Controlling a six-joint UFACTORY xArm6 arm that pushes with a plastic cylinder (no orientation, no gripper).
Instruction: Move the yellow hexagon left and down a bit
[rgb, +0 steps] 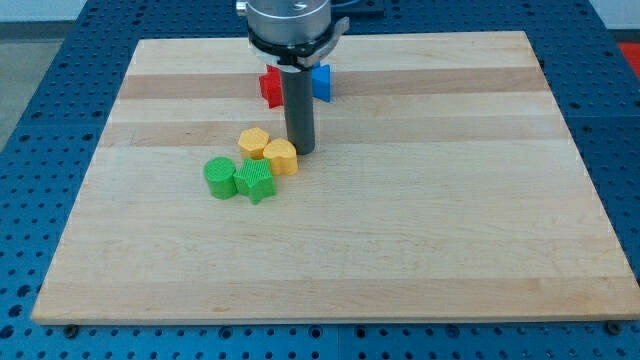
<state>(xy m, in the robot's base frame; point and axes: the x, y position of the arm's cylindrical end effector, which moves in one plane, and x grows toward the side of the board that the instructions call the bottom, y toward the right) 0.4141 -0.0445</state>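
Observation:
The yellow hexagon (254, 141) lies on the wooden board (420, 230), left of centre. A second yellow block (281, 157), rounded in shape, sits just right and below it, touching or nearly so. My tip (301, 150) is at the lower end of the dark rod, right beside the rounded yellow block's right edge and right of the hexagon. A green round block (219, 177) and a green star-like block (254, 181) lie just below the yellow ones.
A red block (270, 86) and a blue block (320, 82) sit near the view's top, partly hidden behind the rod. The board rests on a blue perforated table (50, 120).

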